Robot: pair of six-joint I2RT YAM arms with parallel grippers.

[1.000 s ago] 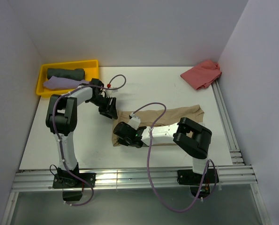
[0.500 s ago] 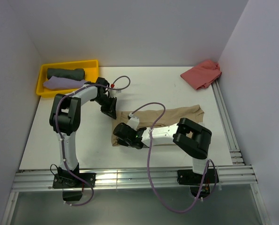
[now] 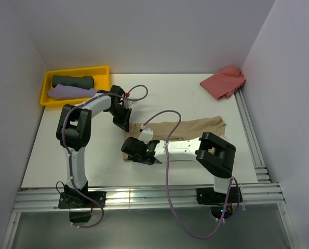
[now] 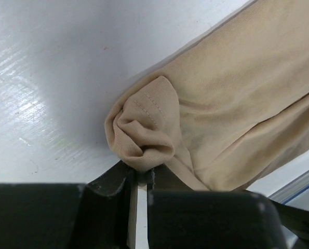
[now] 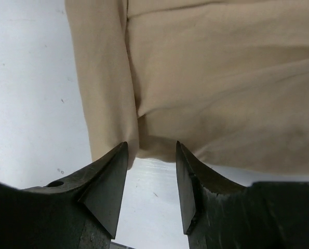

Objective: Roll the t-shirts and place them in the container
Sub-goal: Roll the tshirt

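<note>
Here is the start of the roll on the tan tee, which lies folded into a long strip across the middle of the table, its left end between the two arms. The left gripper is pinched tight on a bunched corner at the strip's far-left end; the hem stitching curls up just above the jaws. The right gripper hangs part open at the near-left corner, one jaw on either side of a fold line, with nothing in it.

My read is that the next move calls for the right jaws to move away from that near corner, towards the far-left end of the short edge. Then both grippers can lift and turn it over towards the right, evenly, or the roll will skew.

Over in the tray sit the dark tee and the lilac tee, and the red tee waits crumpled at the far-right corner.

From above, the right arm covers most of the strip's near side. I cannot tell whether the open jaws touch the cloth, nor how many layers the left pinch has. The lilac tee's shape is hard to make out.
</note>
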